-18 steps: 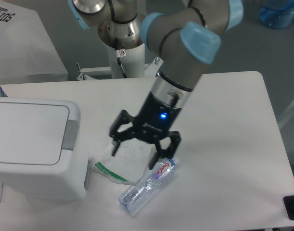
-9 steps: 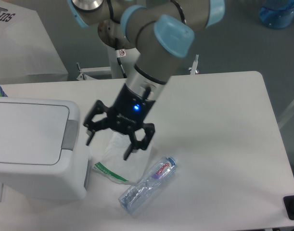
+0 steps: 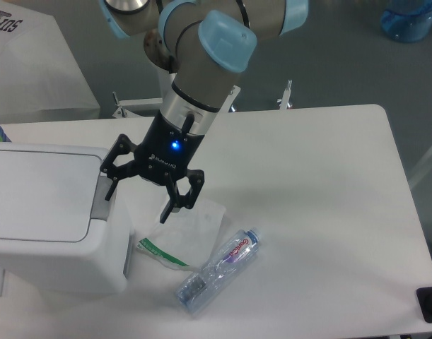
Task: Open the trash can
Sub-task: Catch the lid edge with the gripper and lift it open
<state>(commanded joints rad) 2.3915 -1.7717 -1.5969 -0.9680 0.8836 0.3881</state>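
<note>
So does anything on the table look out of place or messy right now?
Yes: a crushed plastic bottle and a crumpled wrapper lie loose on the table beside the trash can, whose lid is shut.

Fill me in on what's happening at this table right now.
A robot arm is moving its tool toward the white trash can at the left edge of the table. The tool is open and holds nothing; one finger sits just above the grey latch button on the can's rim. The lid is still closed. A crumpled plastic bottle and a clear plastic wrapper lie on the table beside the can, untouched.
</note>
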